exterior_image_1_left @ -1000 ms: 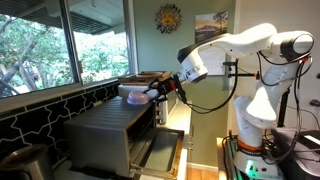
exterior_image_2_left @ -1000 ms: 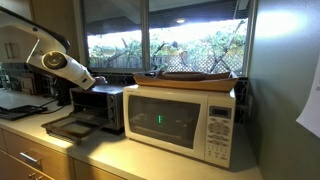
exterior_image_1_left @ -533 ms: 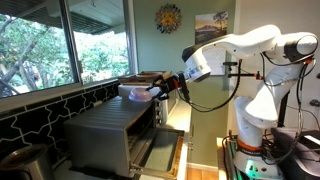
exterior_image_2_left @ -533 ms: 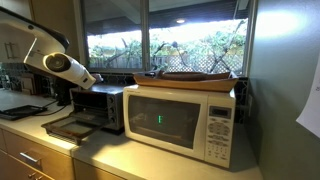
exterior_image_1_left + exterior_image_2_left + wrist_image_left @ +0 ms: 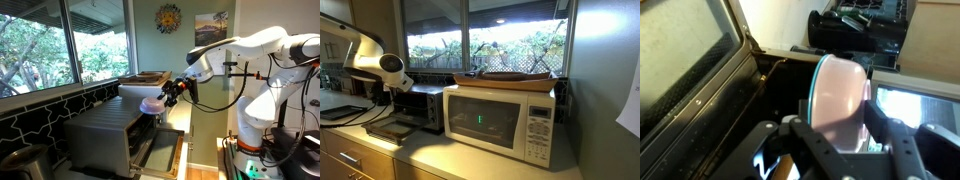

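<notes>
Wrist view | gripper (image 5: 830, 140) clamped on pink bowl (image 5: 845, 90) | held above open door (image 5: 160, 152) of toaster oven (image 5: 105, 135) | next: needs door clearance

Glossy, probably plastic pink bowl (image 5: 843, 98); brushed-metal toaster oven (image 5: 110, 130).

Home kitchen, microwave (image 5: 500, 119), toaster oven (image 5: 110, 135), countertop (image 5: 470, 160)

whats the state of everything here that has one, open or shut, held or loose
pale pink round bowl: held in the jaws, lifted above the open oven door
jaws: shut on the bowl's rim
silver toaster oven: door dropped open
white microwave: door shut, green glow on its glass
</notes>
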Controlling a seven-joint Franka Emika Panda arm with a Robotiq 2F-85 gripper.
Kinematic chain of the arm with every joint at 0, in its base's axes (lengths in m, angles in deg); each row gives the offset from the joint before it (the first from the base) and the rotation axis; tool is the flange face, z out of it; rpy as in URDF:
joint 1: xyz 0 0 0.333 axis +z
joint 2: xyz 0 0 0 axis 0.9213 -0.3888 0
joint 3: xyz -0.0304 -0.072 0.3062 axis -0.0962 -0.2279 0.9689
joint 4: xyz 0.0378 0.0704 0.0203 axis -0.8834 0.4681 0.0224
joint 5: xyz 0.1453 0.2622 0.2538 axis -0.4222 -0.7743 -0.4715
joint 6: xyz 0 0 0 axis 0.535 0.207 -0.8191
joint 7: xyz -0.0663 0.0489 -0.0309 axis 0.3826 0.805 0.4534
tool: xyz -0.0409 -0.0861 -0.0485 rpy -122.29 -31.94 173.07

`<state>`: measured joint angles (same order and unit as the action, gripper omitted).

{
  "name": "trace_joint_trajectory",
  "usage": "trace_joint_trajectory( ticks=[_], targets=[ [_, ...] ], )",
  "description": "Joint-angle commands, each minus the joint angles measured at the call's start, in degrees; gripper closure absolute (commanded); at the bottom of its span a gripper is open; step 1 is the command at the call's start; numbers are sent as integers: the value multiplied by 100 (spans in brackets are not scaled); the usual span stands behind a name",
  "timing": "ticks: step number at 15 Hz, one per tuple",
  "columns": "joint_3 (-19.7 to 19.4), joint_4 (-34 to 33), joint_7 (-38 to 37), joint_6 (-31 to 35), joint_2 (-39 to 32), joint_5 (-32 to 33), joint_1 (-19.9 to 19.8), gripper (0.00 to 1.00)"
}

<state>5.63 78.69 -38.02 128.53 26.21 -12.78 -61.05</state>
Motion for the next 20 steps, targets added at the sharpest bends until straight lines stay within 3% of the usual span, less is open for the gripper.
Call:
trace_joint_trajectory(
  ticks=[1, 5, 11, 15, 20],
  targets=[
    [-13, 101, -111, -747, 254, 565, -333, 67],
    [65, 34, -336, -1296, 211, 1243, -581, 67],
    [197, -35, -776, -1467, 59, 2046, -667, 67],
    [497, -80, -1355, -1061, -125, 2254, -688, 67],
    [827, -51, -2095, -136, -399, 2041, -592, 67]
  ],
)
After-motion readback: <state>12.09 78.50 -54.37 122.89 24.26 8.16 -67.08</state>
